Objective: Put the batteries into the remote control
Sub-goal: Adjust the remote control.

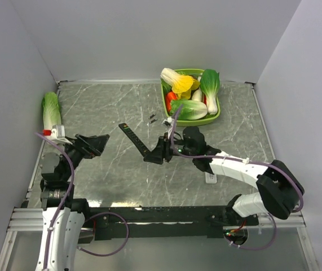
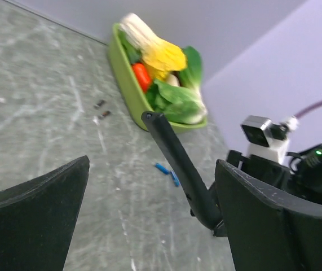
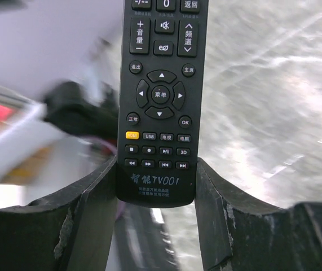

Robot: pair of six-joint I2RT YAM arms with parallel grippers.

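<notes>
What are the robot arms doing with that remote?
The right gripper has pinched the black remote by its bottom end and holds it tilted up over the table. The left gripper hangs nearby, wide open and empty. The two little blue batteries lie on the table beyond the remote, so none has gone in yet.

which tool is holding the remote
The right tool, shut on the remote at its bottom end; the left tool is open and empty.
</notes>
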